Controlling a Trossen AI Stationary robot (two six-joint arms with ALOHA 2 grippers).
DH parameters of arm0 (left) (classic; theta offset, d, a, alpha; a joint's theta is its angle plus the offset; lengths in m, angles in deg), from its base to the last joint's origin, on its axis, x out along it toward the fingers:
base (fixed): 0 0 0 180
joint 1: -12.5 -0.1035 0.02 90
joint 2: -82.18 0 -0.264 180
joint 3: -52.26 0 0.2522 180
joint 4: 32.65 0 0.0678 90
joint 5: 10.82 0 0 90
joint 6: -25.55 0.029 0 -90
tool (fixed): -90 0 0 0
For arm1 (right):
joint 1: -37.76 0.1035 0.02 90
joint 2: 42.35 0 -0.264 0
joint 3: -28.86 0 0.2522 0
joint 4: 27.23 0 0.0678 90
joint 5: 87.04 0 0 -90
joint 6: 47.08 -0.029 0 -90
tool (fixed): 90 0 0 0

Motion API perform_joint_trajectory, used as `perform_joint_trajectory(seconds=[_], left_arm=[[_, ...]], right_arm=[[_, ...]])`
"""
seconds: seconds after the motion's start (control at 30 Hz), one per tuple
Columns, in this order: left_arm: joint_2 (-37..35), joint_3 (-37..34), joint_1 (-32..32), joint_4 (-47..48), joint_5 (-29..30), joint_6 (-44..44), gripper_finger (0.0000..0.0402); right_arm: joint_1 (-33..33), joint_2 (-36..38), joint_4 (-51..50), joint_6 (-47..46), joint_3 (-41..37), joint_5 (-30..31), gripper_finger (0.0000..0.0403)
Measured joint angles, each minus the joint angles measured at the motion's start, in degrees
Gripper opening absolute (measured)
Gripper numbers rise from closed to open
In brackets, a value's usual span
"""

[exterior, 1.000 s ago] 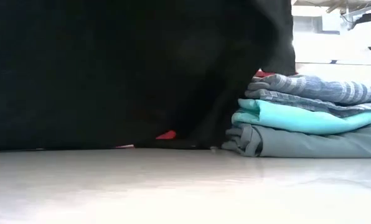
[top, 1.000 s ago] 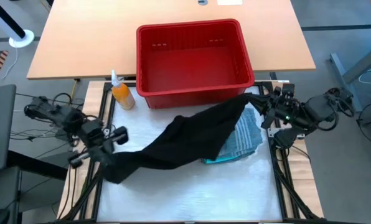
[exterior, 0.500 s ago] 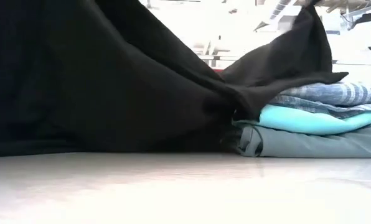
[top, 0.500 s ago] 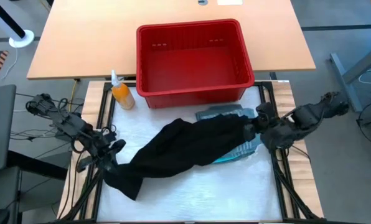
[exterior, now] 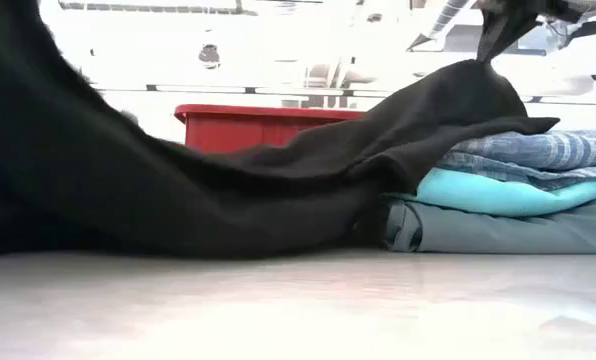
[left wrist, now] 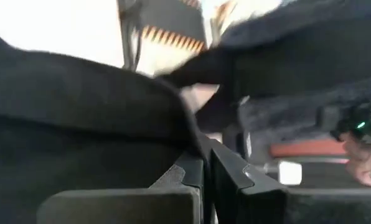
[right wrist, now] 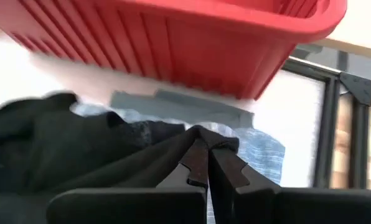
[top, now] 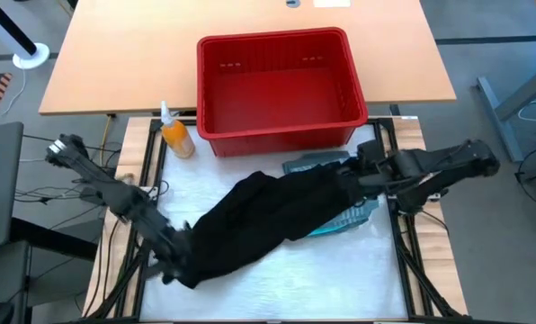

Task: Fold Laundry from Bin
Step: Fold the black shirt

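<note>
Broadly, the table (top: 277,279) carries the whole layout, with the red bin (top: 277,81) standing empty at its far side, well beyond both sets of jaws, which suggests all the laundry is already out. Next in size, the black garment (top: 268,216) is stretched between the two grippers so that it can be spread flat for folding; its long axis runs diagonally, from the near left corner of the mat up toward the far right, and in the low view it sags to the table in the middle and rises at each held end. One end drapes over the folded pile (exterior: 508,190), which sits directly beneath the right jaws: a striped shirt (exterior: 538,150) on top, a turquoise piece (exterior: 478,190) under it, and a grey-green piece (exterior: 508,230) at the bottom, probably stacked there as finished work. The right gripper (right wrist: 201,158) is clenched on the garment's far right end, just above the pile and near the bin's front wall. The left gripper (top: 174,256) is clenched on the opposite, near left end, with dark cloth bunched over its fingers (left wrist: 195,180). An orange bottle (top: 175,135) stands beside the bin's left corner, well away from either jaws.
</note>
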Motion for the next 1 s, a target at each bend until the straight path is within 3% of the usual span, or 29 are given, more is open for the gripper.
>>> perform_joint_trajectory(seconds=[0.23, 0.4, 0.63, 0.83, 1.0], left_arm=[[16.8, 0.0, 6.5, -6.6, -2.8, -7.9, 0.0000], [25.1, 0.0, 8.4, -21.7, 2.2, -11.0, 0.0003], [28.1, 0.0, 10.0, -27.3, 8.1, -15.5, 0.0063], [28.1, 0.0, 11.4, -23.5, 9.4, -23.2, 0.0132], [28.1, 0.0, 14.9, -24.3, 12.4, -30.9, 0.0146]], right_arm=[[-5.4, 0.1, 3.4, 10.2, -0.1, -1.7, 0.0021], [-9.6, 0.8, 7.6, 19.2, -0.1, -4.0, 0.0021], [-15.3, 0.8, 12.9, 30.5, -0.1, -9.1, 0.0022], [-17.1, 0.8, 15.0, 34.9, -0.1, -12.2, 0.0022], [-17.0, 0.8, 14.8, 36.3, -0.1, -13.0, 0.0022]])
